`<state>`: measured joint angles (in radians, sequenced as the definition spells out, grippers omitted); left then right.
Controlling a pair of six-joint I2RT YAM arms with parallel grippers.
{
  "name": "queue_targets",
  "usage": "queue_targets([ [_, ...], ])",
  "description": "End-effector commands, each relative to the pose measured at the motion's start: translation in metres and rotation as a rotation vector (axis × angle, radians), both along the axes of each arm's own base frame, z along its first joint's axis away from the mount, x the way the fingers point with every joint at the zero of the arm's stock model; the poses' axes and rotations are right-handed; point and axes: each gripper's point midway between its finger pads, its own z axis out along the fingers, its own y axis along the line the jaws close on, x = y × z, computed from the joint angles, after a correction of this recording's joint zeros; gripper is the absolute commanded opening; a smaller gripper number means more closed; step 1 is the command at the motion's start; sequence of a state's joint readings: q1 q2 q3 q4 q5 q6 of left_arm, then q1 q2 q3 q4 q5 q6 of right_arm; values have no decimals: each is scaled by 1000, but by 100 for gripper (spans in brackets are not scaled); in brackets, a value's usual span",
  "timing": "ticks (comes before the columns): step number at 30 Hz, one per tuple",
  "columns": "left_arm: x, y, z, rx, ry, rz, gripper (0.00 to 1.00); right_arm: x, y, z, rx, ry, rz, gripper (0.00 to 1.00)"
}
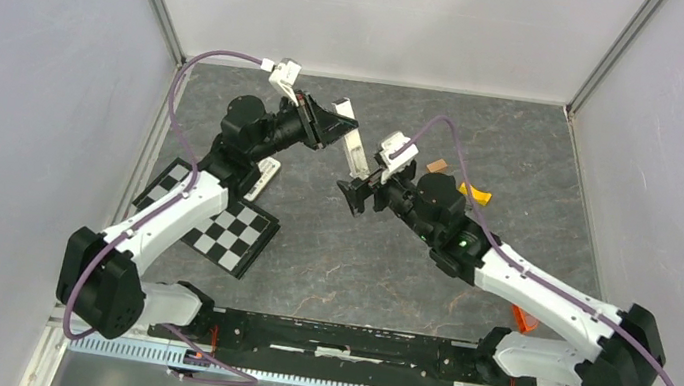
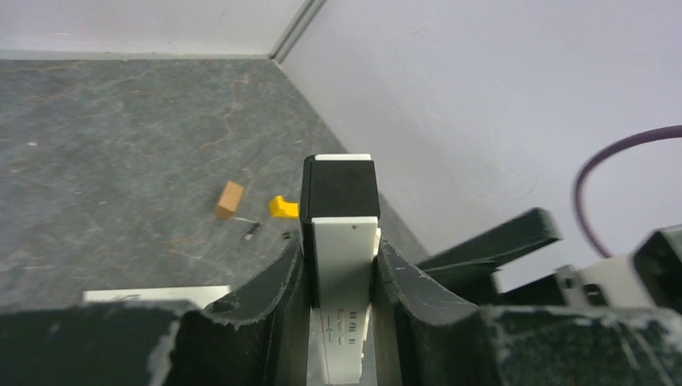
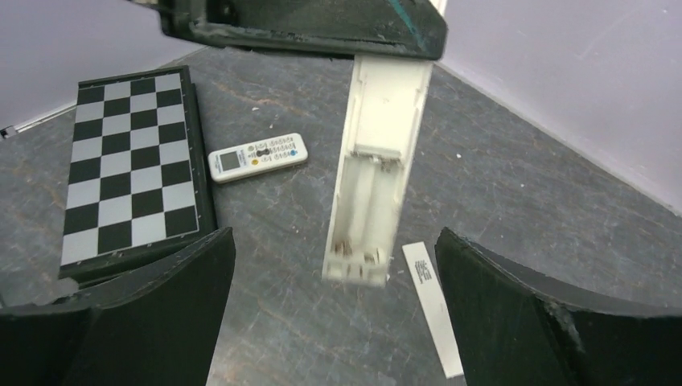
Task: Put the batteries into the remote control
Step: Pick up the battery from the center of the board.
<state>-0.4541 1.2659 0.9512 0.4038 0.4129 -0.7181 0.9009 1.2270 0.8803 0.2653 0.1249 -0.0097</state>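
My left gripper (image 1: 341, 118) (image 2: 338, 241) is shut on one end of a long narrow white remote (image 1: 356, 155) (image 2: 344, 265) and holds it above the table. In the right wrist view the long remote (image 3: 374, 185) hangs with its empty two-cell battery bay open toward the camera. My right gripper (image 1: 354, 198) (image 3: 335, 238) is open and empty just below its free end. A small white remote control (image 3: 257, 157) (image 1: 266, 174) with buttons lies face up on the table. Two tiny dark batteries (image 2: 252, 231) lie far off near a brown block.
A thin white cover strip (image 3: 432, 305) lies on the table under the held remote. A checkerboard (image 1: 222, 227) (image 3: 133, 161) lies at the left. A brown block (image 1: 437, 166) (image 2: 229, 199) and a yellow curved piece (image 1: 474, 192) (image 2: 282, 207) sit behind the right arm. Walls enclose the table.
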Motion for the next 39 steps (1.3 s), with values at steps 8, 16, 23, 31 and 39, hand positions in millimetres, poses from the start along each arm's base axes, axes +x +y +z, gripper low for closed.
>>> queue_targets([
  [8, 20, 16, -16, 187, -125, -9, 12, -10, -97, -28, -106, 262, -347, 64],
  [16, -5, -4, -22, 226, -299, -237, 13, 6, -163, -104, -167, 449, -567, 43],
  [23, -7, -19, -4, 203, -448, -354, 15, 26, -187, -159, -205, 577, -635, 31],
  [31, -16, -25, 10, 98, -439, -430, 16, 44, -157, -180, -317, 580, -445, 33],
  [39, -34, -18, 17, 76, -463, -452, 16, 59, -149, -200, -378, 583, -417, 41],
])
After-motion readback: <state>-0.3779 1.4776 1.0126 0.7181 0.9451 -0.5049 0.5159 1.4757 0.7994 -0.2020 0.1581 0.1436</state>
